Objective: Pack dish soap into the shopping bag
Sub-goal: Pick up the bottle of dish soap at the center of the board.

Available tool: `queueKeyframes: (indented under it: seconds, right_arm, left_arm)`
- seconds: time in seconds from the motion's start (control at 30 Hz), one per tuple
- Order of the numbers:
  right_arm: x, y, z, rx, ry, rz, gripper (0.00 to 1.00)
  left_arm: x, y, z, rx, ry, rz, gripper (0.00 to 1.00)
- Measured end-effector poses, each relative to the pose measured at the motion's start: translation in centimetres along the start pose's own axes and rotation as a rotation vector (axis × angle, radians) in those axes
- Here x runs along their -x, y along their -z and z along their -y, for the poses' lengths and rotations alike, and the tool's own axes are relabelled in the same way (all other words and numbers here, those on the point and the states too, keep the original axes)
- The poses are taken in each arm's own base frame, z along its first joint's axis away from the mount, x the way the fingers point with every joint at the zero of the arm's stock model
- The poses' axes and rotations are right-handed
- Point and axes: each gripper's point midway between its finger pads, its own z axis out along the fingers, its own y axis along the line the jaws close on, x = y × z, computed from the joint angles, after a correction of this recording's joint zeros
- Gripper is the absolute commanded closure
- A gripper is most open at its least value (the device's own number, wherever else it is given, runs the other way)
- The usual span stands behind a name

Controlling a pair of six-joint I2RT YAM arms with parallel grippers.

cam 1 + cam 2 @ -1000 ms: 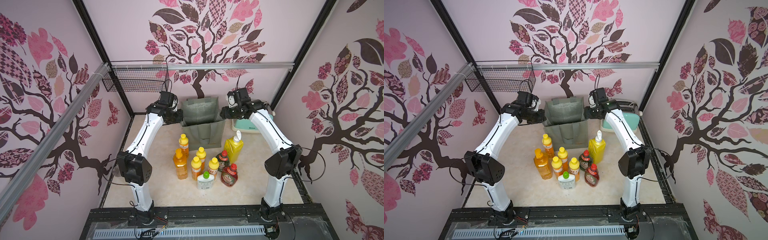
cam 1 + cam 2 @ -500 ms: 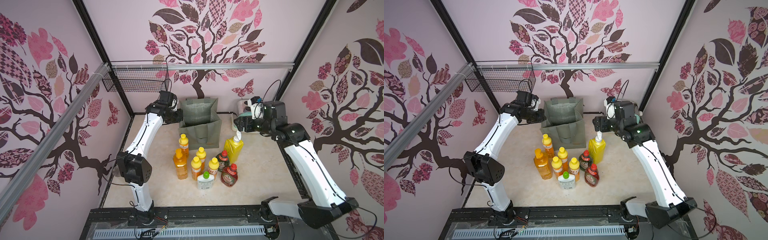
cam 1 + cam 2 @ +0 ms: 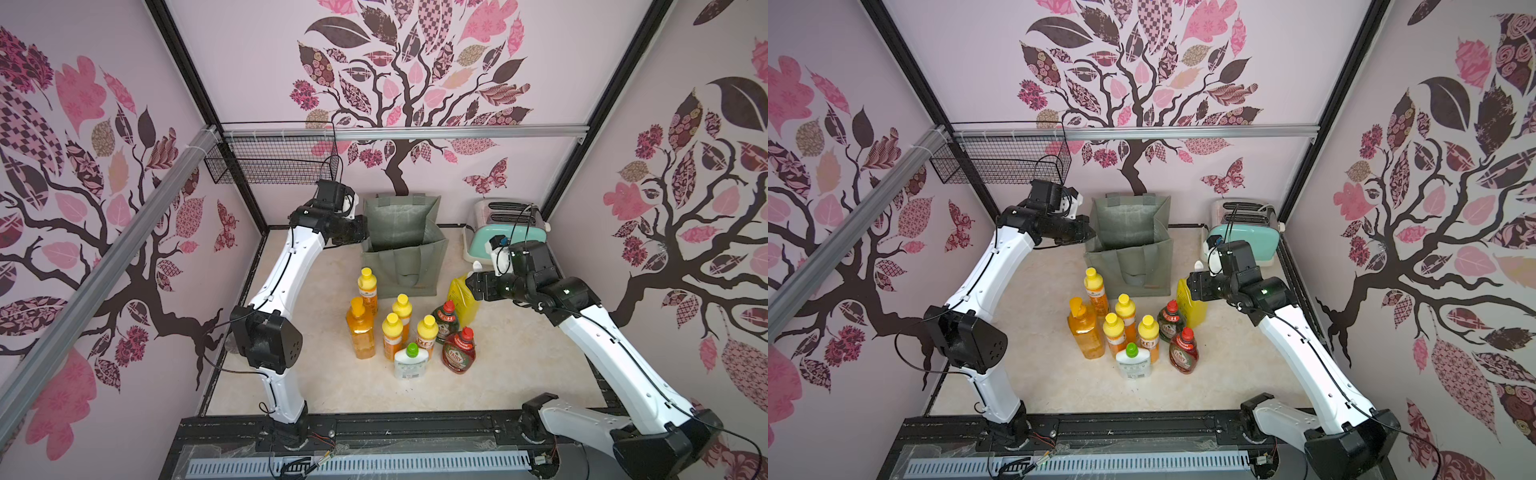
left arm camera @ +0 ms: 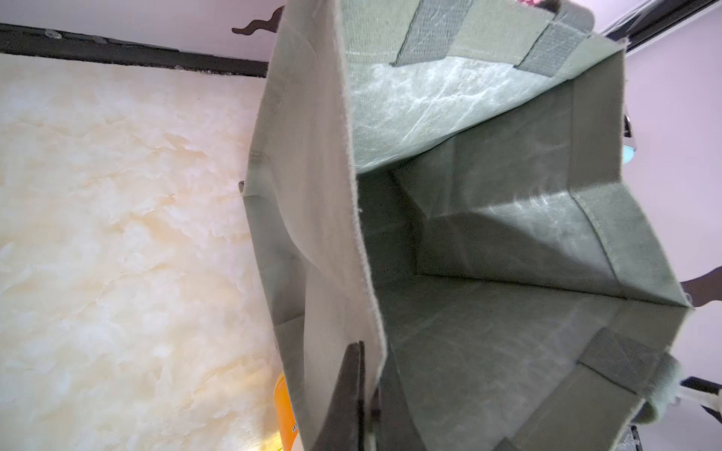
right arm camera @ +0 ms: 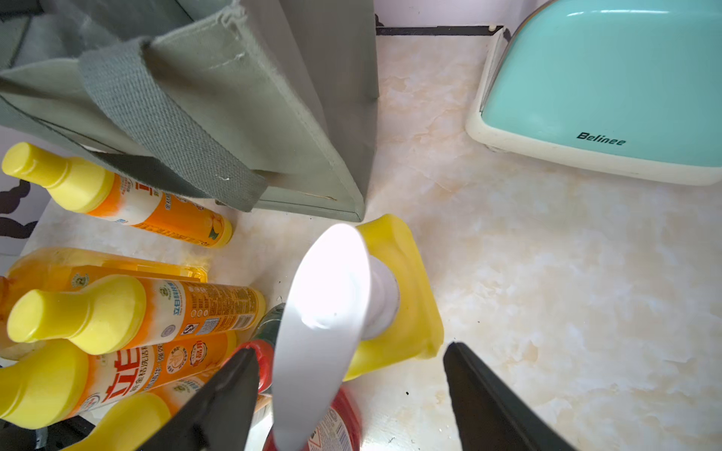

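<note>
The grey-green shopping bag (image 3: 405,253) (image 3: 1128,253) stands open at the back of the table; in the left wrist view its inside (image 4: 488,218) holds nothing. My left gripper (image 3: 360,232) (image 4: 365,375) is shut on the bag's left wall rim. In front stand several dish soap bottles: small orange yellow-capped ones (image 3: 391,334), an orange pump bottle (image 3: 360,334), a green Fairy (image 3: 445,323), a red Fairy (image 3: 459,352), a white green-capped one (image 3: 411,362). My right gripper (image 3: 471,284) (image 5: 347,349) is open just above the big yellow bottle (image 3: 462,301) (image 5: 406,273), its jaws either side of the white pump (image 5: 324,312).
A mint toaster (image 3: 507,235) (image 5: 605,78) sits at the back right, close behind my right wrist. A black wire basket (image 3: 274,162) hangs on the back left wall. The bottles stand packed close together, just in front of the bag.
My right arm has left the bag's right rim and swung right, then down over the big yellow pump bottle. The left gripper has kept its hold on the bag.
</note>
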Motion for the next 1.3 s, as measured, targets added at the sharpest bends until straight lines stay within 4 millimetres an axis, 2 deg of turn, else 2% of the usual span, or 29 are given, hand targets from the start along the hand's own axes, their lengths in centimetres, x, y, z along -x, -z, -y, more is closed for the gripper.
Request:
queueKeyframes:
  seconds: [0.13, 0.27, 0.33, 0.57, 0.6, 0.87, 1.1, 1.23, 1.3]
  right_arm:
    - [0.5, -1.2, 0.1, 0.001, 0.006, 0.026, 0.31]
    - [0.0, -3.2, 0.4, -0.01, 0.008, 0.012, 0.39]
    - [0.3, -3.8, 0.6, -0.016, 0.015, 0.023, 0.44]
    - [1.1, -4.2, 1.4, -0.061, 0.052, 0.071, 0.83]
    - [1.1, -4.2, 1.5, -0.065, 0.056, 0.076, 0.86]
    - [1.2, -4.0, 2.1, -0.111, 0.048, 0.099, 0.98]
    - [1.0, -3.2, 2.9, -0.175, 0.063, 0.033, 1.0]
    - [1.8, -2.2, 3.5, -0.226, 0.089, -0.005, 1.0]
    - [3.0, -1.2, 3.5, -0.239, 0.101, -0.003, 1.0]
  left_arm:
    - [0.0, 0.2, 0.3, -0.017, -0.006, -0.002, 1.0]
    - [-0.1, 0.2, 0.5, -0.028, -0.017, -0.005, 1.0]
    - [-0.2, 0.2, 0.7, -0.036, -0.023, -0.008, 1.0]
    - [-0.3, 0.0, 1.1, -0.064, -0.033, -0.02, 1.0]
    - [-0.3, 0.0, 1.1, -0.066, -0.034, -0.023, 1.0]
    - [-0.9, -0.1, 1.1, -0.072, -0.061, -0.049, 1.0]
    - [-1.4, -0.6, 1.1, -0.087, -0.095, -0.066, 1.0]
    - [-2.0, -1.0, 0.9, -0.094, -0.108, -0.08, 1.0]
    - [-2.2, -1.3, 0.9, -0.101, -0.113, -0.083, 1.0]
